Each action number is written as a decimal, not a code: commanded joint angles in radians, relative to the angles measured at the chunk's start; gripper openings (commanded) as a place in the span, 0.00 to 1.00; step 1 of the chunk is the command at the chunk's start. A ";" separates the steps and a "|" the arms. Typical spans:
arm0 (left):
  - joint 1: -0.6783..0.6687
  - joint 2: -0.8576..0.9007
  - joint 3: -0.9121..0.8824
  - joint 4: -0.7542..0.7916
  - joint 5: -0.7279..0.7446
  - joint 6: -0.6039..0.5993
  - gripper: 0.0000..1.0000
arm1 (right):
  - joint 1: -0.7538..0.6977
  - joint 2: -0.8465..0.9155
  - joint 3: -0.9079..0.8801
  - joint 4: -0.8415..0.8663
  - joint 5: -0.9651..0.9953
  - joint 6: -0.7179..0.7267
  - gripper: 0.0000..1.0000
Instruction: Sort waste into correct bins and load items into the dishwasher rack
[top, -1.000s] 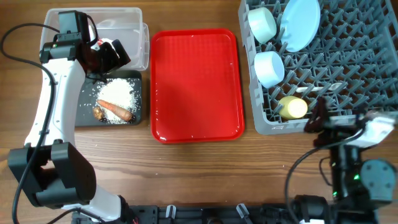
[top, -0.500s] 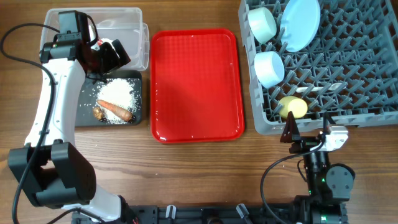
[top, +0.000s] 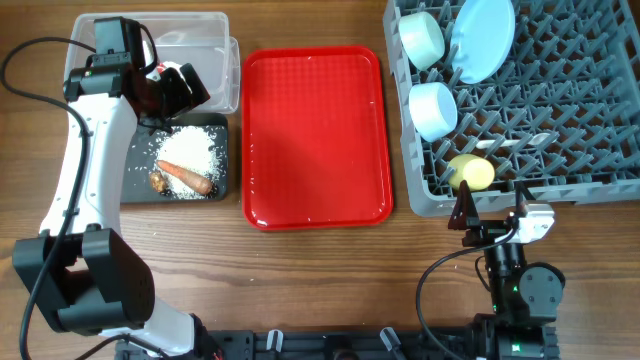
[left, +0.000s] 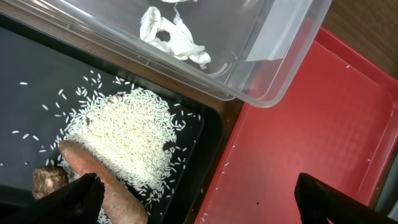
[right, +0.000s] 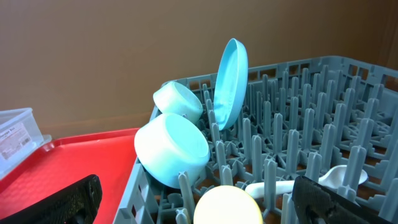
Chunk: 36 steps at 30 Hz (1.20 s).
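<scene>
My left gripper (top: 180, 88) (left: 199, 202) is open and empty, hovering over the edge between the clear tub (top: 200, 40) and the black tub (top: 225, 160). The black tub holds rice (left: 124, 134), the carrot-like stick (left: 106, 180) and a brown lump (left: 50, 180). Crumpled tissue (left: 171, 37) lies in the clear tub. The sachet is there too, partly hidden by my left gripper in the overhead view. The grey rack (top: 560, 120) holds the plate (top: 483, 38), two bowls (top: 422, 38) (top: 433, 108), the yellow cup (top: 470, 172) and the spoon (top: 510, 143). My right gripper (top: 490, 212) (right: 199, 199) is open and empty just in front of the rack.
The flat red tray (top: 315, 135) lies between the tubs and the rack, with a few rice grains along its left rim in the left wrist view (left: 311, 124). Bare wooden table runs along the front.
My right arm has come down in front of the rack, now low and facing the rack. The left arm has not moved.
</scene>
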 joint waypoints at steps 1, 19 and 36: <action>-0.002 -0.011 0.004 0.002 -0.006 0.005 1.00 | 0.005 -0.014 -0.003 0.006 -0.005 -0.013 1.00; -0.012 -0.110 0.002 0.026 -0.054 0.012 1.00 | 0.005 -0.014 -0.003 0.006 -0.005 -0.012 1.00; -0.061 -0.857 -0.853 0.793 -0.021 0.167 1.00 | 0.005 -0.014 -0.003 0.006 -0.005 -0.013 1.00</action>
